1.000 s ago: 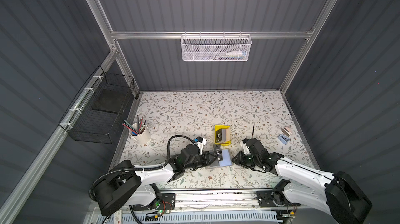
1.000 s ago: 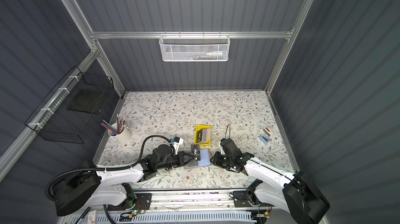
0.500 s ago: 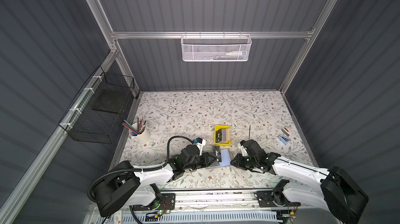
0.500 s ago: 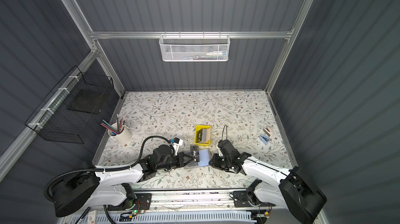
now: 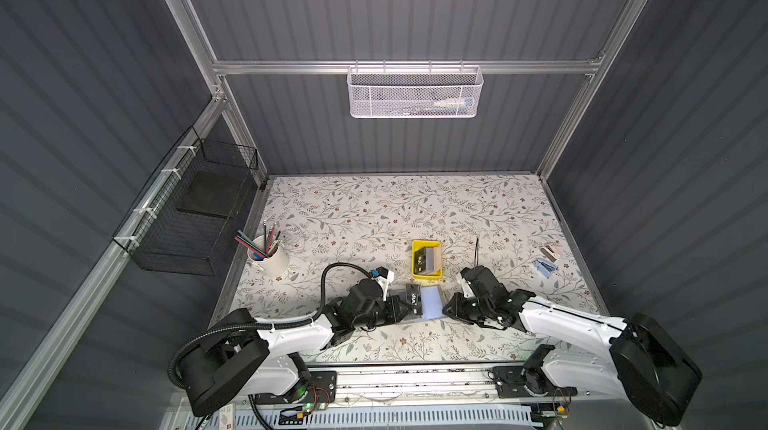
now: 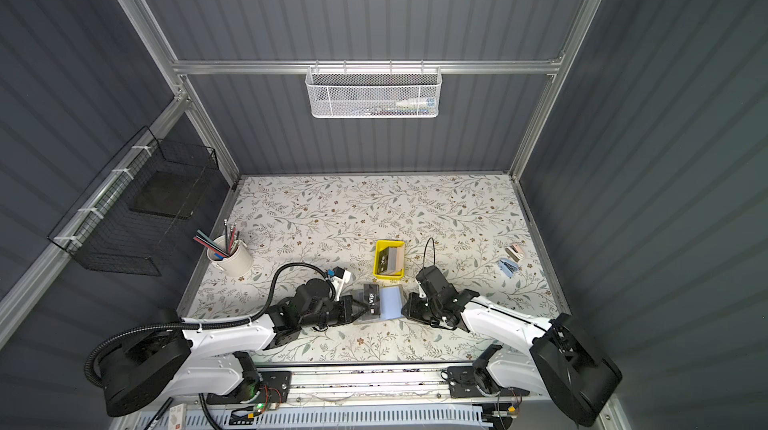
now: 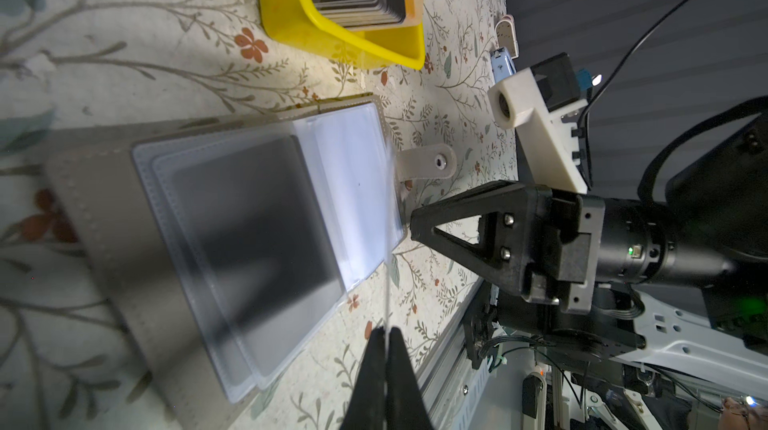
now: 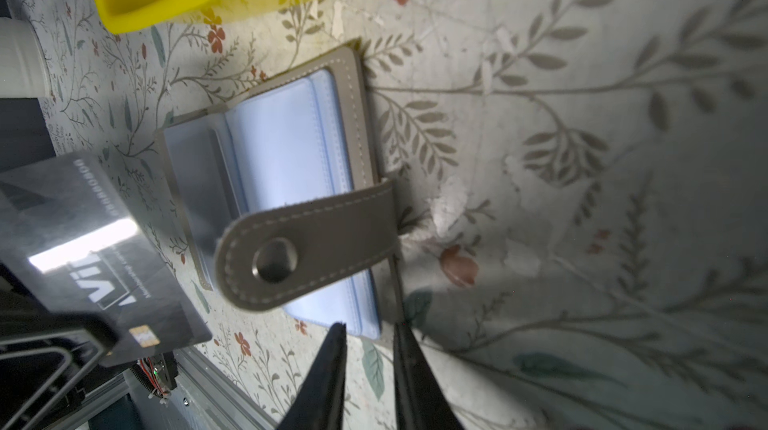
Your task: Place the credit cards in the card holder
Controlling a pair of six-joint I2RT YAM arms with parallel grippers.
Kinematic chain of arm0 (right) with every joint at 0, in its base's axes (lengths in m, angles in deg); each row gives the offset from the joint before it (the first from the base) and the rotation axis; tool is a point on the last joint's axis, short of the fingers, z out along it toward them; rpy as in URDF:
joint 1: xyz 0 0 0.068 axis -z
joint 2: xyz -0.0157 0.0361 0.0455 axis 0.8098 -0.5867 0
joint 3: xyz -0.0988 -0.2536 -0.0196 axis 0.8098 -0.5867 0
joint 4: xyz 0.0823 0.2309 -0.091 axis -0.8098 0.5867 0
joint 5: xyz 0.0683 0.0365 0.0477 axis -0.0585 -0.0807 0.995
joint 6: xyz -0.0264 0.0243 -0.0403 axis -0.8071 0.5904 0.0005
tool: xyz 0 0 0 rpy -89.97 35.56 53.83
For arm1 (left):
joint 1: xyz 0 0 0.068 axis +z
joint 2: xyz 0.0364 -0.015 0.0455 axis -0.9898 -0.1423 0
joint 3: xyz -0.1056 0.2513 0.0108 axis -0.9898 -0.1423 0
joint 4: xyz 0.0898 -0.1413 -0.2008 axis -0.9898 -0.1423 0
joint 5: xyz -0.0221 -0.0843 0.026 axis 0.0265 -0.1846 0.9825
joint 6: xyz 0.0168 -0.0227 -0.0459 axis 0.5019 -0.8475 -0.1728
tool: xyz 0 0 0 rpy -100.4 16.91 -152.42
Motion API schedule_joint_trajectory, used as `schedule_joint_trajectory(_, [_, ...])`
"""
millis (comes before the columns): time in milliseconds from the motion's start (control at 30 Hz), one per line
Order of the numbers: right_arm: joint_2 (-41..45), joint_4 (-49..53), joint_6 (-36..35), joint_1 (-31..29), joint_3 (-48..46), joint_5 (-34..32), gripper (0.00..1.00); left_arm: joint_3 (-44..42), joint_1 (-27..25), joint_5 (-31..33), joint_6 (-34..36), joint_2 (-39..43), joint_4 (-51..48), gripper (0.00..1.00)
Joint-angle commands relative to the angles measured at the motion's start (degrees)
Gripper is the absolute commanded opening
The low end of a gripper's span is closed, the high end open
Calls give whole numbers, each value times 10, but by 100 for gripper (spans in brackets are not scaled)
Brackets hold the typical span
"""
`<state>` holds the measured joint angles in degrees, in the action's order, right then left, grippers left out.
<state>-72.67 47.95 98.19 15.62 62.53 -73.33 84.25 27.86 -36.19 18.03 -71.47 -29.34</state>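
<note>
Nearest the robot's base, the left gripper [image 7: 387,330] is clamped on a black VIP credit card [image 8: 104,249], held tilted over the left half of the open grey card holder [image 8: 286,141]. The holder lies flat on the floral surface [image 5: 374,216]. The right gripper [image 8: 368,326], its jaws narrowly parted, sits at the holder's strap-side edge. Just beyond, more credit cards [image 5: 424,261] are stacked in a yellow tray [image 5: 427,277].
</note>
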Motion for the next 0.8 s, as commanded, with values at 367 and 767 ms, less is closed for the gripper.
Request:
schedule_joint_trajectory(367, [-35, -1, -1, -18, 12, -5, 25, 3, -1, 8, 14, 9, -14, 0])
schedule_joint_trajectory(767, [-26, 0, 1, -27, 16, -16, 22, -1, -1, 14, 18, 10, -30, 0])
